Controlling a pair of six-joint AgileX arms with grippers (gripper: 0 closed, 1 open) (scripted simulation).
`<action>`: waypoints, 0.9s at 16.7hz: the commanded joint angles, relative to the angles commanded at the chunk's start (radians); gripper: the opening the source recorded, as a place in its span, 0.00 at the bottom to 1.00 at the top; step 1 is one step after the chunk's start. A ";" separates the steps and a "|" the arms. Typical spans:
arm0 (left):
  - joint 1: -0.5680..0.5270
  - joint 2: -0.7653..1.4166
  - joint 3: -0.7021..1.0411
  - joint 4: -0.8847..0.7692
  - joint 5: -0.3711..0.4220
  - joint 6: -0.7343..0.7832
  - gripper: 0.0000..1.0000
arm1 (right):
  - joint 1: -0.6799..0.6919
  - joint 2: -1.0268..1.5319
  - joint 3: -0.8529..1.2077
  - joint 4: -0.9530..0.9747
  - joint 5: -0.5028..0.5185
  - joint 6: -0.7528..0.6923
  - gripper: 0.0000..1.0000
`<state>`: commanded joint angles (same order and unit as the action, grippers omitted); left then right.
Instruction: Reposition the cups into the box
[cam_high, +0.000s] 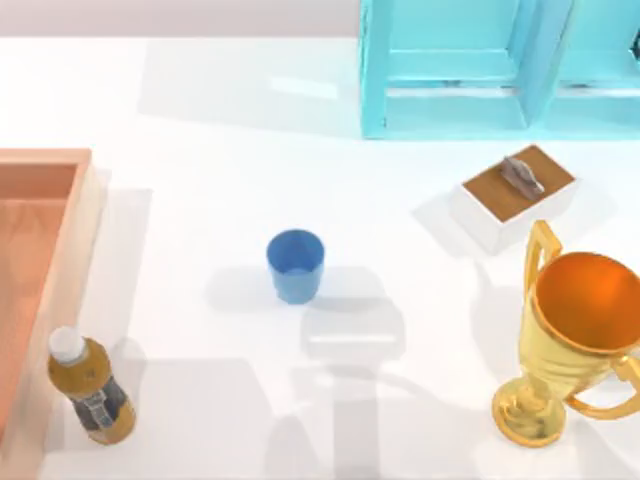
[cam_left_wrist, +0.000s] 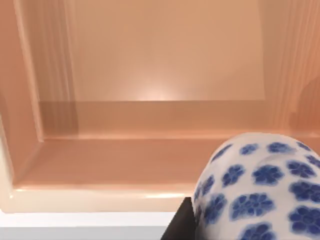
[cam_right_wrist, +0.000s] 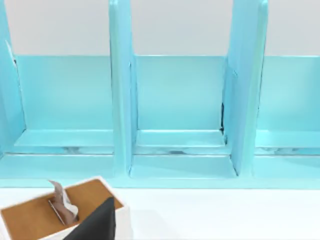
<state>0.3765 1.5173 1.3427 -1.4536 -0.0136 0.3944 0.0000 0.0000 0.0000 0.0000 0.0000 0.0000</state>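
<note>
1. Left gripper (cam_left_wrist: 187, 227), glimpsed as a dark finger against the white cup with blue flowers (cam_left_wrist: 260, 190), appears to be holding that cup above the wooden box (cam_left_wrist: 150, 195); how firmly the fingers close cannot be told for sure.
2. Held over the box's pale near wall with bare floor beyond, the flowered cup looks carried there for setting down inside.
3. At the table's near left, a brown bottle (cam_high: 88, 390) stands just beside the box wall (cam_high: 80, 215).
4. At the near right stands a gold trophy (cam_high: 575, 340).
5. At mid-table, the blue tumbler (cam_high: 296, 265) stands upright and alone, open white surface all round it, well apart from the box.
6. Right gripper (cam_right_wrist: 95, 225) shows one dark finger over the white block with brown top (cam_right_wrist: 40, 212); its opening cannot be told.
7. Farthest back, a turquoise shelf (cam_high: 480, 70) lines the far edge.
</note>
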 joint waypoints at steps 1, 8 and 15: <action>0.000 0.000 0.000 0.000 0.000 0.000 0.00 | 0.000 0.000 0.000 0.000 0.000 0.000 1.00; 0.004 -0.001 -0.153 0.155 -0.003 0.006 0.00 | 0.000 0.000 0.000 0.000 0.000 0.000 1.00; 0.011 0.001 -0.257 0.258 -0.001 0.011 0.00 | 0.000 0.000 0.000 0.000 0.000 0.000 1.00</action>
<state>0.3876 1.5178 1.0858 -1.1961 -0.0142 0.4055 0.0000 0.0000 0.0000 0.0000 0.0000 0.0000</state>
